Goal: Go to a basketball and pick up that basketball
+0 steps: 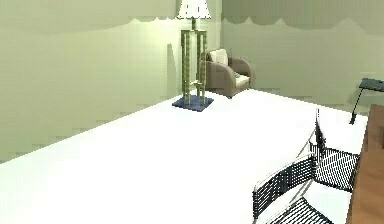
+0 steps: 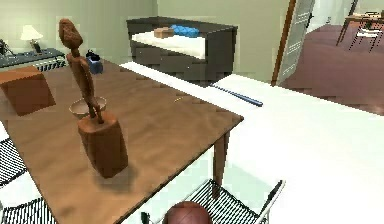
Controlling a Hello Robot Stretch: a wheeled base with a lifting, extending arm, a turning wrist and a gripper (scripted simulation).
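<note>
- Wooden-framed floor lamp [image 1: 194,60] and beige armchair [image 1: 228,73] are seen in the forward view's far corner, with black wire chairs [image 1: 290,192] at lower right.
- In the arm side view, a carved statue [image 2: 90,100] is stood near the tabletop's [image 2: 175,120] front edge. A round reddish-brown basketball [image 2: 188,213] is seen below that edge.
- The gripper's state cannot be told.

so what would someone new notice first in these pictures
In the arm side view a tall brown statue stands on a wooden table, with a round red-brown shape at the bottom edge. In the forward view a tall floor lamp stands beside an armchair by the far wall.
</note>
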